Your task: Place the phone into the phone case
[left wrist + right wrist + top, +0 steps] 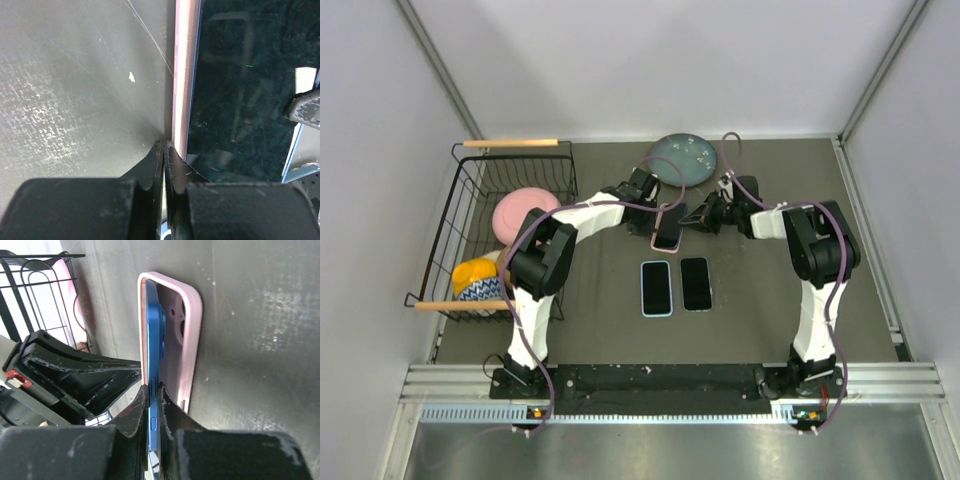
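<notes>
Table [750, 290] carries wire basket [510, 143], teal plate [670, 155], two phones [656, 287] [695, 283], pink case [192, 340].

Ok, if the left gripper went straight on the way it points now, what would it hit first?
The pink case: the left gripper, tips shut, sits right at its rim's near end, possibly touching; depth is unclear. The phone screen lies on one side of that line, bare table on the other.

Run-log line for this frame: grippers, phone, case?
left gripper: shut, tips at pink case rim | right gripper: shut on blue phone | phone: tilted in case, not seated
</notes>
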